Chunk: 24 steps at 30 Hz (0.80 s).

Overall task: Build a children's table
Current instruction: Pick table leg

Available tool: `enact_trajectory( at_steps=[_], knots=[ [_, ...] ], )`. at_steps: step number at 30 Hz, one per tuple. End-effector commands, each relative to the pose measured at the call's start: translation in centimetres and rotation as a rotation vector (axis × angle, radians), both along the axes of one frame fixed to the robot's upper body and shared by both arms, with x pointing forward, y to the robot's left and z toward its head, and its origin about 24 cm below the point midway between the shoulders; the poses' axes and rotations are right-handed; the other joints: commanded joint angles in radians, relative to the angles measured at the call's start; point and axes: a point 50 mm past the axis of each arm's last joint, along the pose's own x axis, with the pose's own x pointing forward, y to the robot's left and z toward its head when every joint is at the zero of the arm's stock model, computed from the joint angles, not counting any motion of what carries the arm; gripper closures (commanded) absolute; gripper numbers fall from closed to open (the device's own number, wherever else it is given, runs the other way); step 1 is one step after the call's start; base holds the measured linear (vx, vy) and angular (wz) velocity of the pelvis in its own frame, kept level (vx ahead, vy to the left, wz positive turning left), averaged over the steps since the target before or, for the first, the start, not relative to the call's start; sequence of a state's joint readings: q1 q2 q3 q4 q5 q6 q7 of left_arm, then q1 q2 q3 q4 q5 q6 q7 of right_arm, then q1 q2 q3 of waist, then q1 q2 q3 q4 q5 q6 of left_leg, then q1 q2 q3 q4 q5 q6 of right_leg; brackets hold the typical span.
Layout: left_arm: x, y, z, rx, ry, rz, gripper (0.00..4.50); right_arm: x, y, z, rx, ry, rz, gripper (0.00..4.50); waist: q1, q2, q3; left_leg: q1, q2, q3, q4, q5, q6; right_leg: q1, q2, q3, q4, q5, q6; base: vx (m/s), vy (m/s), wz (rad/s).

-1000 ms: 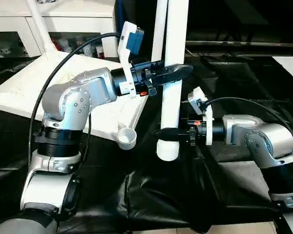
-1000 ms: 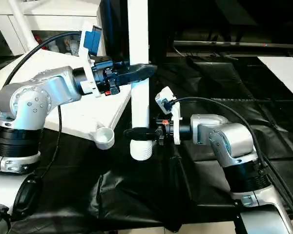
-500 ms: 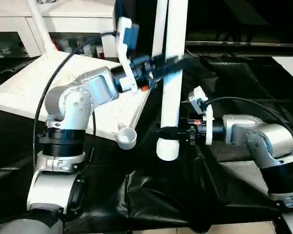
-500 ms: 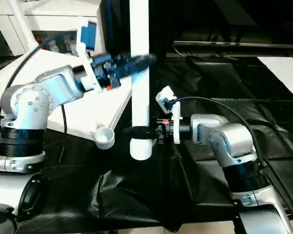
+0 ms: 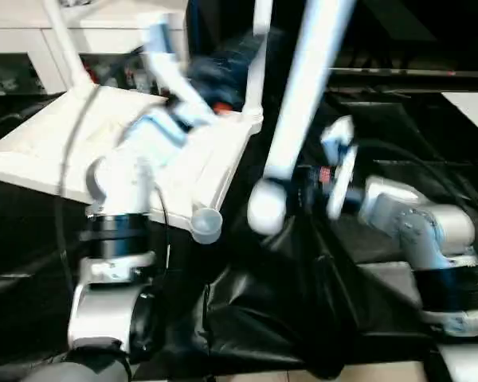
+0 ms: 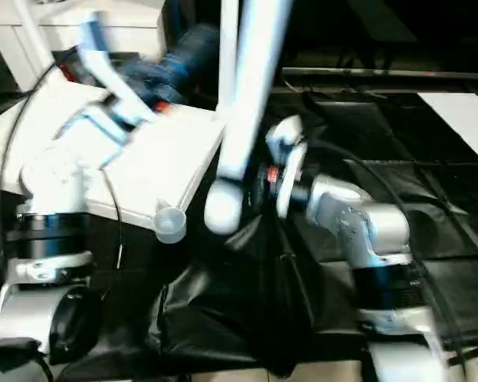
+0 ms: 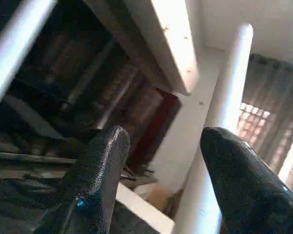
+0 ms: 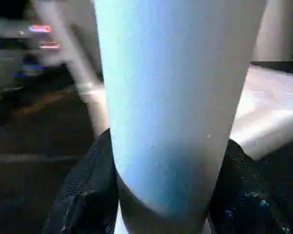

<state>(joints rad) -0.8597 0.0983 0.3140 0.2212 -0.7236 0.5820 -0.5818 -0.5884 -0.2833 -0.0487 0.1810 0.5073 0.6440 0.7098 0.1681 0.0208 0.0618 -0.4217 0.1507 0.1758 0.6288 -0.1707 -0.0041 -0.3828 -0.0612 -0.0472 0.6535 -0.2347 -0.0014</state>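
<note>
Gripping a white leg (image 5: pixel 307 95) near its lower end, the right gripper (image 8: pixel 158 195) has one black finger (image 8: pixel 83 190) on each side of the tube, pressed against it. That leg leans, its top tipped toward the robot's right and running out of the head pictures, its rounded lower end (image 5: pixel 267 208) hanging just above the black-draped worktop (image 5: pixel 303 318). The left gripper (image 7: pixel 161 151) stands with its two fingers (image 7: pixel 100 170) spread apart and nothing between them; its arm (image 5: pixel 155 131) reaches up over the tabletop and is too blurred in the head views to tell more.

The white tabletop (image 5: pixel 80 135) lies tilted on the worktop at the robot's left, with one round corner socket (image 5: pixel 205 225) at its near corner, close beside the held leg's lower end but apart from it. Three legs can be counted: the held one, a second leg (image 5: pixel 259 56) standing upright at the tabletop's far right corner, and a third leg (image 5: pixel 64 40) rising slanted from its far left side. The left wrist view looks past the open fingers to a white leg (image 7: pixel 219 131) and the room beyond.

No writing or label can be read anywhere. Behind the tabletop stands a white cabinet (image 5: pixel 32 36); a pale slab (image 6: pixel 462 111) lies at the worktop's far right, and black cables (image 5: pixel 414 163) run along both arms.
</note>
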Motion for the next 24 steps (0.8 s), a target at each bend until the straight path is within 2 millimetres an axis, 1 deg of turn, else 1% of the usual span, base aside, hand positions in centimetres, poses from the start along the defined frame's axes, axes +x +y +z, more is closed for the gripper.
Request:
enact_trajectory(
  at_steps=[1,2,3,4,5,6,7,8,9,10,11,12,13,14,15,16,17,18,19,21,24],
  knots=[
    [0.1,0.4,-0.8,0.077,0.004,0.024,1.65,0.6,-0.9,0.6,-0.018,-0.051,-0.089,2.59,-0.008,0.006,-0.087,0.046,0.080,-0.036,-0.074,-0.116,-0.036,0.035,-0.096,0.042,-0.064,0.049,-0.229,0.000,0.000,0.00],
    [0.1,0.8,-2.1,0.298,-0.033,0.052,1.65,0.6,-1.4,0.3,-0.041,-0.057,-0.122,2.59,-0.008,0.004,-0.087,0.046,0.079,-0.037,-0.076,-0.118,-0.035,0.036,-0.097,0.043,-0.067,0.046,-0.221,0.000,0.000,0.00],
    [0.0,1.3,-3.6,0.509,-0.061,0.070,1.65,0.5,-1.8,0.0,-0.062,-0.053,-0.143,2.59,-0.008,0.002,-0.085,0.045,0.082,-0.041,-0.082,-0.123,-0.026,0.035,-0.096,0.046,-0.074,0.016,-0.175,0.000,0.000,0.00],
    [0.0,1.8,-4.8,0.689,-0.101,0.093,1.65,0.4,-2.1,-0.4,-0.095,-0.051,-0.154,2.59,-0.012,0.005,-0.087,0.048,0.081,-0.036,-0.082,-0.121,-0.036,0.034,-0.095,0.047,-0.067,0.019,-0.158,0.000,0.000,0.00],
    [-0.1,3.0,-7.2,1.017,-0.158,0.095,1.65,0.1,-2.4,-1.1,-0.148,-0.045,-0.161,2.59,-0.008,0.004,-0.085,0.045,0.081,-0.042,-0.083,-0.118,-0.030,0.034,-0.096,0.047,-0.077,0.007,-0.138,0.000,0.000,0.00],
    [-0.2,3.1,-7.6,1.060,-0.165,0.091,1.65,0.0,-2.5,-1.2,-0.155,-0.044,-0.161,2.59,-0.007,0.011,-0.086,0.050,0.085,-0.043,-0.089,-0.136,-0.040,0.030,-0.092,0.050,-0.076,-0.022,-0.090,0.000,0.000,0.00],
    [-0.3,4.1,-9.0,1.222,-0.179,0.070,1.65,-0.1,-2.6,-1.7,-0.181,-0.041,-0.165,2.59,-0.009,0.013,-0.087,0.052,0.083,-0.043,-0.091,-0.143,-0.060,0.029,-0.093,0.049,-0.077,-0.016,-0.088,0.000,0.000,0.00],
    [-0.3,4.1,-9.0,1.222,-0.179,0.070,1.65,-0.1,-2.6,-1.7,-0.181,-0.041,-0.165,2.59,-0.015,0.012,-0.088,0.051,0.082,-0.040,-0.091,-0.141,-0.071,0.030,-0.092,0.048,-0.071,0.004,-0.095,0.000,0.000,0.00],
    [-0.5,5.1,-10.0,1.300,-0.163,0.030,1.65,-0.3,-2.6,-2.0,-0.188,-0.038,-0.165,2.59,-0.013,0.016,-0.089,0.053,0.083,-0.041,-0.091,-0.144,-0.084,0.027,-0.094,0.045,-0.070,0.033,-0.123,0.000,0.000,0.00],
    [-0.6,6.0,-10.6,1.341,-0.138,0.001,1.65,-0.4,-2.6,-2.3,-0.195,-0.037,-0.169,2.59,-0.017,0.018,-0.090,0.053,0.082,-0.039,-0.091,-0.155,-0.094,0.027,-0.094,0.043,-0.062,0.058,-0.155,0.000,0.000,0.00],
    [-1.0,7.2,-11.2,1.394,-0.102,-0.053,1.65,-0.5,-2.7,-2.6,-0.209,-0.039,-0.177,2.59,-0.014,0.018,-0.089,0.055,0.083,-0.040,-0.092,-0.166,-0.094,0.023,-0.097,0.043,-0.067,0.051,-0.165,0.000,0.000,0.00],
    [-1.2,8.0,-11.5,1.427,-0.076,-0.089,1.65,-0.5,-2.7,-2.8,-0.215,-0.039,-0.182,2.59,-0.021,0.016,-0.087,0.050,0.080,-0.037,-0.094,-0.185,-0.098,0.025,-0.095,0.044,-0.062,0.045,-0.183,0.000,0.000,0.00],
    [-1.5,9.3,-11.7,1.489,-0.037,-0.138,1.65,-0.6,-2.8,-3.0,-0.216,-0.041,-0.187,2.59,-0.025,0.022,-0.084,0.053,0.080,-0.037,-0.096,-0.219,-0.104,0.022,-0.097,0.044,-0.065,0.018,-0.195,0.000,0.000,0.00],
    [-1.5,9.3,-11.7,1.489,-0.037,-0.138,1.65,-0.6,-2.8,-3.0,-0.216,-0.041,-0.187,2.59,-0.028,0.021,-0.082,0.053,0.079,-0.037,-0.098,-0.235,-0.105,0.022,-0.097,0.045,-0.067,0.001,-0.199,0.000,0.000,0.00],
    [-1.6,9.8,-11.8,1.516,-0.022,-0.169,1.65,-0.6,-2.8,-3.0,-0.214,-0.043,-0.188,2.59,-0.030,0.023,-0.081,0.056,0.079,-0.037,-0.099,-0.261,-0.109,0.021,-0.099,0.046,-0.069,-0.029,-0.207,0.000,0.000,0.00],
    [-1.6,10.0,-11.9,1.527,-0.019,-0.181,1.65,-0.6,-2.8,-3.0,-0.214,-0.043,-0.188,2.59,-0.032,0.023,-0.080,0.057,0.079,-0.036,-0.100,-0.270,-0.110,0.021,-0.100,0.047,-0.070,-0.038,-0.212,0.000,0.000,0.00],
    [-1.6,10.6,-12.1,1.563,-0.002,-0.206,1.65,-0.7,-2.7,-3.1,-0.216,-0.045,-0.187,2.59,-0.030,0.024,-0.079,0.058,0.082,-0.037,-0.100,-0.280,-0.112,0.018,-0.103,0.047,-0.071,-0.051,-0.219,0.000,0.000,0.00],
    [-1.6,11.0,-12.2,1.588,0.015,-0.233,1.65,-0.7,-2.7,-3.1,-0.217,-0.045,-0.186,2.59,-0.031,0.025,-0.078,0.059,0.081,-0.036,-0.101,-0.299,-0.114,0.017,-0.103,0.049,-0.075,-0.074,-0.219,0.000,0.000,0.00],
    [-1.5,11.3,-12.4,1.610,0.027,-0.242,1.65,-0.7,-2.7,-3.1,-0.219,-0.046,-0.184,2.59,-0.031,0.027,-0.078,0.061,0.084,-0.038,-0.103,-0.313,-0.123,0.016,-0.105,0.049,-0.074,-0.086,-0.219,0.000,0.000,0.00],
    [-1.5,11.6,-12.5,1.634,0.035,-0.258,1.65,-0.8,-2.7,-3.2,-0.221,-0.048,-0.182,2.59,-0.032,0.025,-0.077,0.059,0.085,-0.040,-0.105,-0.322,-0.127,0.017,-0.107,0.049,-0.073,-0.087,-0.222,0.000,0.000,0.00],
    [-1.2,11.4,-12.6,1.652,0.022,-0.263,1.65,-0.8,-2.7,-3.2,-0.224,-0.050,-0.179,2.59,-0.030,0.024,-0.078,0.061,0.086,-0.040,-0.103,-0.333,-0.124,0.016,-0.112,0.050,-0.075,-0.099,-0.228,0.000,0.000,0.00]
  ],
)
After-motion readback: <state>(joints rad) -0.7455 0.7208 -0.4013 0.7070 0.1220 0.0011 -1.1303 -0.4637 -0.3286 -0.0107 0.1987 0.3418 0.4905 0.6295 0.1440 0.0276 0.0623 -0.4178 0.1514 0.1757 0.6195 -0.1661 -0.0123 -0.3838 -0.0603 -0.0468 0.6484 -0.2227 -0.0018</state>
